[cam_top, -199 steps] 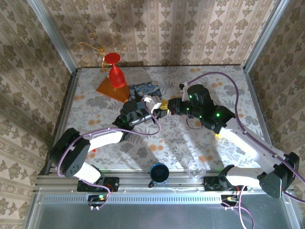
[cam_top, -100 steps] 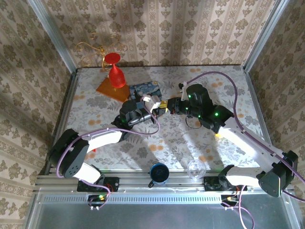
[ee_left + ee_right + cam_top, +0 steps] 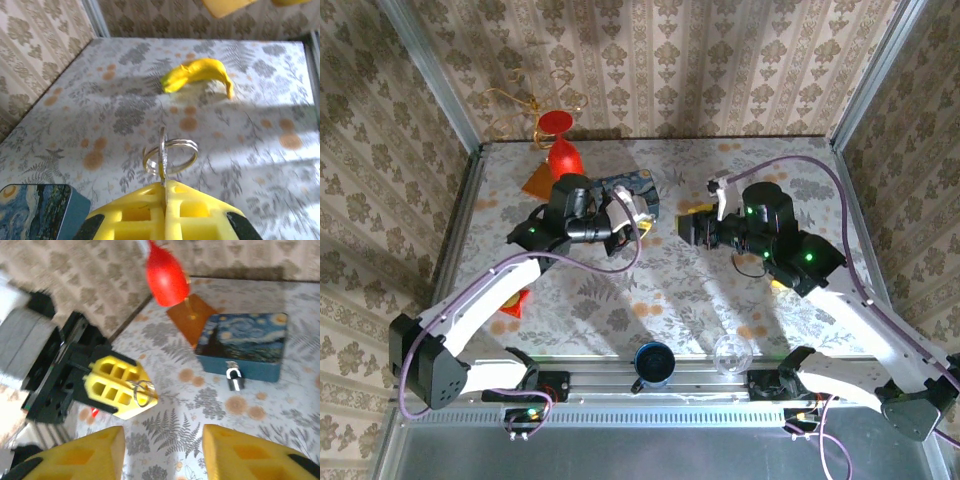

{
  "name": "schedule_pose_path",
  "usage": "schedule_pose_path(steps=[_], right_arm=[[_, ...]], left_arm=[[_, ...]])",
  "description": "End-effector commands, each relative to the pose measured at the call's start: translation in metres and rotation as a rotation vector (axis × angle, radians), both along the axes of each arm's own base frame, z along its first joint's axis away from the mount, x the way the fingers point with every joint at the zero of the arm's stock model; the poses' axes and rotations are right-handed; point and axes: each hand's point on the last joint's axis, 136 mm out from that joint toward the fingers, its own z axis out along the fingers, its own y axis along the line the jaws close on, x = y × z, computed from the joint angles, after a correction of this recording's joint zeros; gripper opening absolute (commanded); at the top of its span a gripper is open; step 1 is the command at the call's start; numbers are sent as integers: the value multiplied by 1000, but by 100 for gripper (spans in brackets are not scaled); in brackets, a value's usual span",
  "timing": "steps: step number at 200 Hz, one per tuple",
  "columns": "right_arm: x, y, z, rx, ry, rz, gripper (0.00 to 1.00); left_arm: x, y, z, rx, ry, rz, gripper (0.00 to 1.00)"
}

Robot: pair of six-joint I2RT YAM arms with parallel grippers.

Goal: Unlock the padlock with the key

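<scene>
At the front wall of the blue tin (image 3: pixel 245 340), the padlock (image 3: pixel 233 380) sits clear of both grippers, ahead of the right gripper (image 3: pixel 162 437), whose jaws stand parted and empty, while the left gripper (image 3: pixel 165 189), well apart from it, pinches the key (image 3: pixel 163 150).

The left arm (image 3: pixel 485 295) and the right arm (image 3: pixel 865 305) share one build — glossy white shells on the long links, rounded black housings at every joint, a black base block (image 3: pixel 548 384) at the foot. A purple cable (image 3: pixel 785 160) trails loosely along each. Small green lights (image 3: pixel 808 257) glow on the black wrist housings. The left pincer (image 3: pixel 165 187) and the right pincer (image 3: pixel 162 440) carry blocky yellow fingers (image 3: pixel 200 215) — moulded with square pockets.
</scene>
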Motion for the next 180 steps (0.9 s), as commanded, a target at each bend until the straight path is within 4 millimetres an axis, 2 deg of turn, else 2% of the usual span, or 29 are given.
schedule_pose_path(steps=[1,27,74,180], right_arm=[[-24,25,1,15,-84,242,48],[-37,41,3,31,-98,378,47],[-46,57,1,56,-104,503,41],[-39,70,-12,33,-61,535,33]], left_arm=[[-40,21,-14,149,57,-140,0],[-52,22,-3,142,40,-191,0],[-61,24,3,120,35,-208,0],[-62,23,1,112,44,-219,0]])
